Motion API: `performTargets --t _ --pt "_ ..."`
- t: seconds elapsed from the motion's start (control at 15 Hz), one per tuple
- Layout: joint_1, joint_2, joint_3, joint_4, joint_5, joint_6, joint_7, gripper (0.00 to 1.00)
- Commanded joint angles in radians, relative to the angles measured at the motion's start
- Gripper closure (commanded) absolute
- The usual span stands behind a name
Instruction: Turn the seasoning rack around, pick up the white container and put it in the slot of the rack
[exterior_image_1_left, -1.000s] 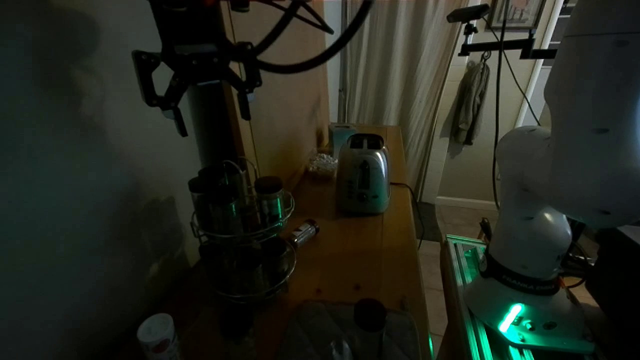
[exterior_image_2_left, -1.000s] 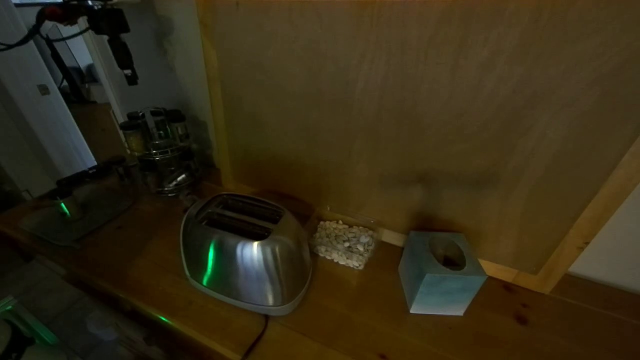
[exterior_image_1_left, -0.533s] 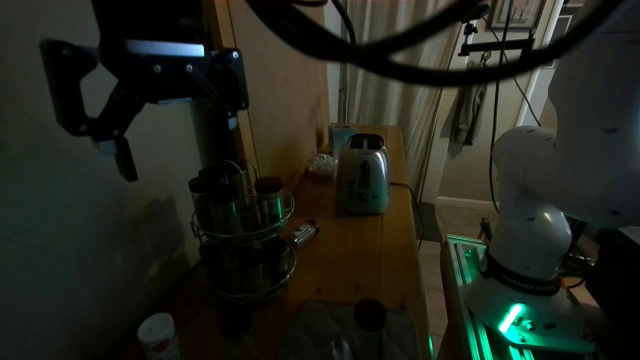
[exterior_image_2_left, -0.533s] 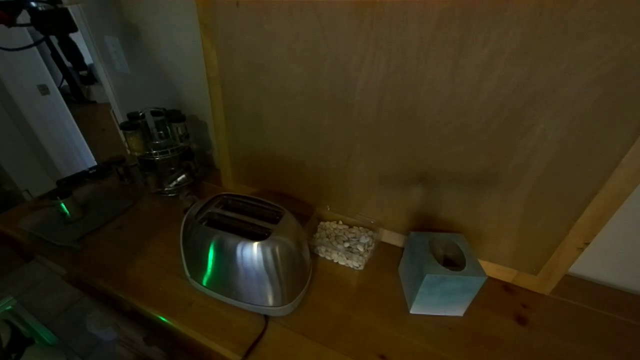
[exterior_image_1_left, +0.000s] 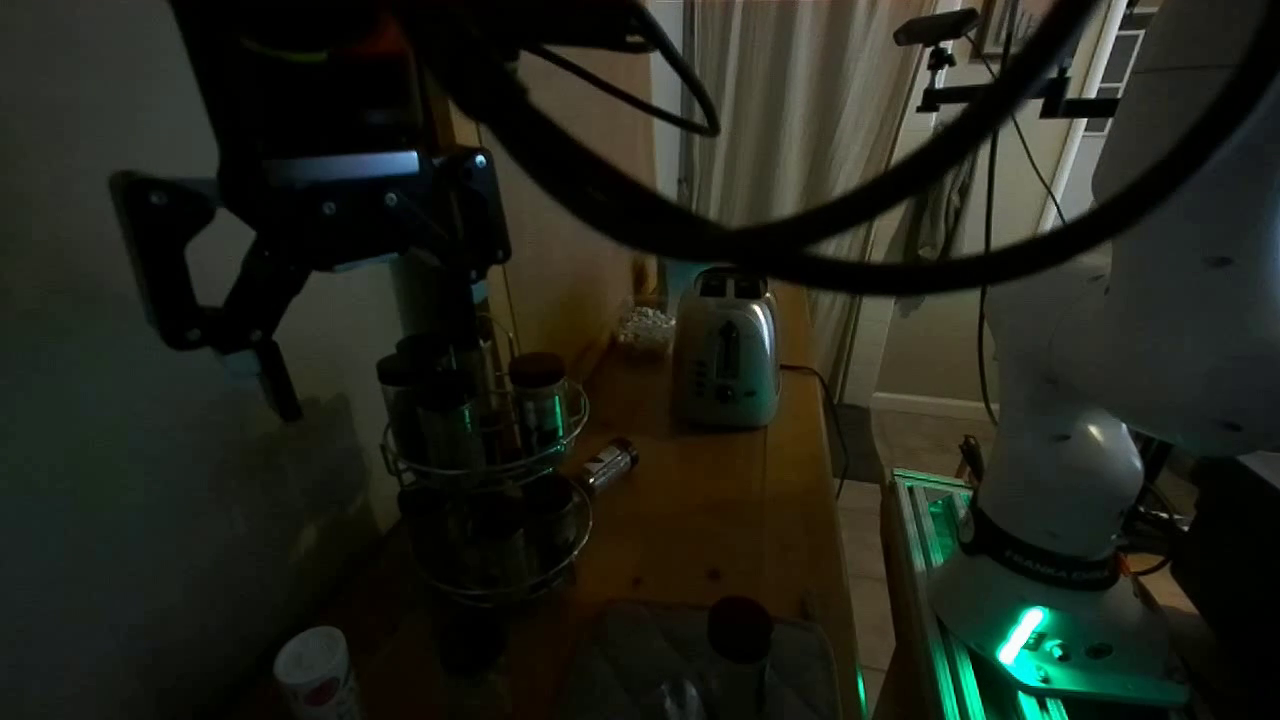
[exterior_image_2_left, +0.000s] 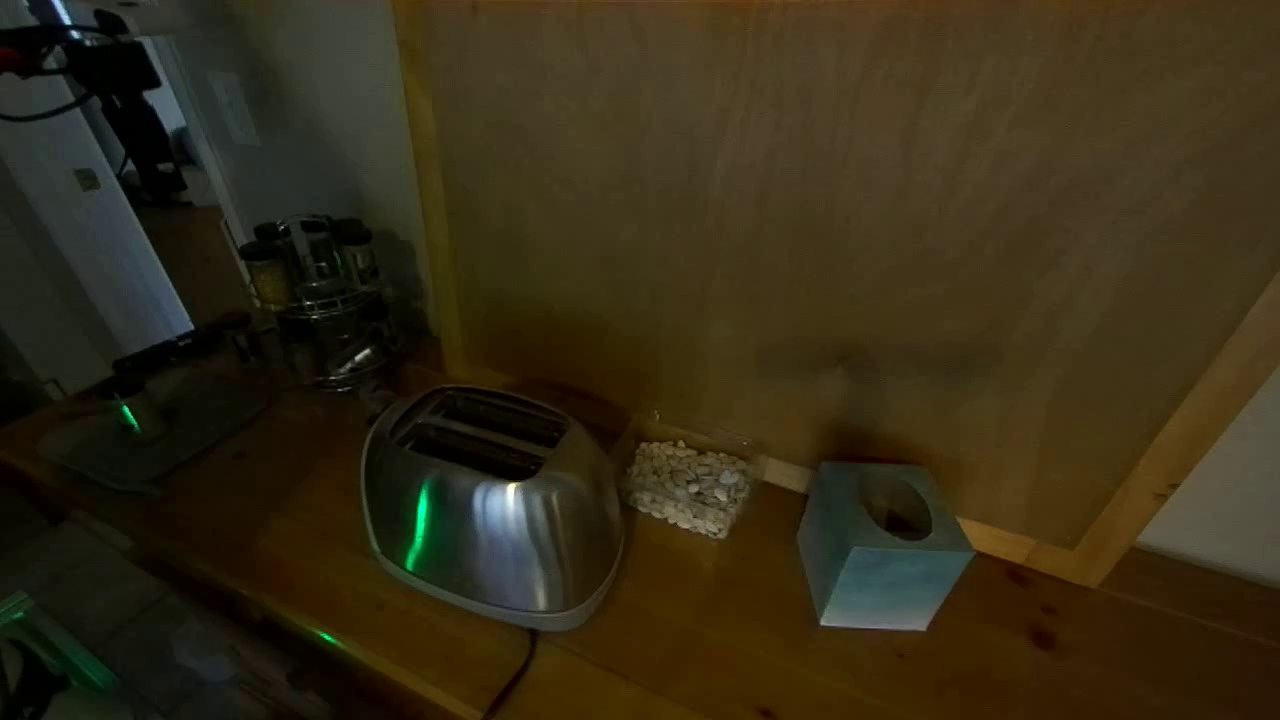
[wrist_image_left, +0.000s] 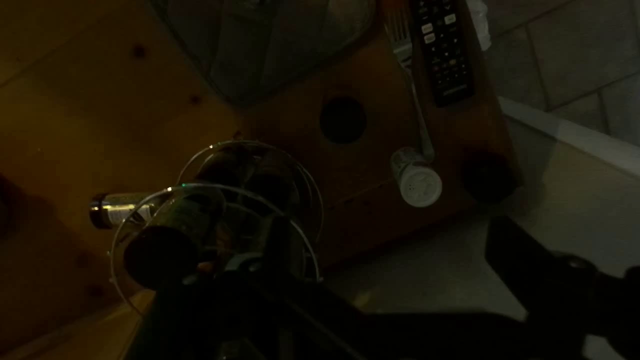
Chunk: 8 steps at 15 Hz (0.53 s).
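Note:
The seasoning rack (exterior_image_1_left: 488, 470) is a round two-tier wire stand with dark-lidded jars; it shows in both exterior views (exterior_image_2_left: 330, 303). In the wrist view its upper ring (wrist_image_left: 235, 188) lies at the left finger. The white container (exterior_image_1_left: 315, 668) stands on the counter beside the rack, near the wall; its white lid faces up in the wrist view (wrist_image_left: 421, 186). It cannot be made out in an exterior view from the toaster side. My gripper (exterior_image_1_left: 378, 372) is open and empty, above the counter near the rack's top. In the wrist view, the white lid lies ahead between the fingertips (wrist_image_left: 390, 225).
A silver toaster (exterior_image_1_left: 728, 350) stands beyond the rack. A jar (exterior_image_1_left: 608, 466) lies on its side by the rack. A dark-lidded jar (exterior_image_1_left: 740, 630) stands on a grey mat. A fork (wrist_image_left: 417, 100) and a remote (wrist_image_left: 445, 55) lie near the white container.
My gripper has moved away from the toaster, past the rack's top toward the white container's end of the counter, then lowered a little. It stays open. Rack and container have not moved.

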Motion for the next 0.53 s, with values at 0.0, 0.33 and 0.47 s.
performTargets --t 0.0,0.33,0.47 --pt "0.023 0.103 0.015 0.039 -0.034 -0.025 0.165 0.00" --pt "0.064 0.215 -0.002 0.076 -0.010 0.024 0.255 0.00" --pt "0.069 0.247 -0.013 0.082 -0.007 0.088 0.264 0.00"
